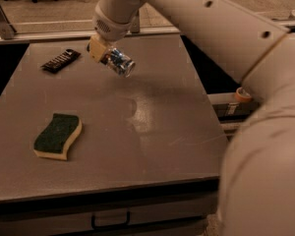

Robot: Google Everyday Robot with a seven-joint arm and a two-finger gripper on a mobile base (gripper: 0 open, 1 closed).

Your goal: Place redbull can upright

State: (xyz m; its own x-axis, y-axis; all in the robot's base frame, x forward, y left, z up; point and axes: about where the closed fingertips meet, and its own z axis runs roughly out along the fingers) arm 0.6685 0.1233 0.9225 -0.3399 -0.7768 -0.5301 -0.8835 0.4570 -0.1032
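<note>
The redbull can [119, 62], blue and silver with a shiny end facing lower right, is tilted at the far middle of the grey table [152, 132]. My gripper [102, 50] hangs from the white arm that comes in from the upper right. It is shut on the can's upper left end and holds the can slanted, well above the tabletop. The tan fingers [95, 48] show at the can's left.
A green and yellow sponge [57, 135] lies at the front left. A flat black ribbed bar [60, 61] lies at the far left, close to the gripper. My arm's large white body [265, 146] fills the right side. A rail runs behind the table.
</note>
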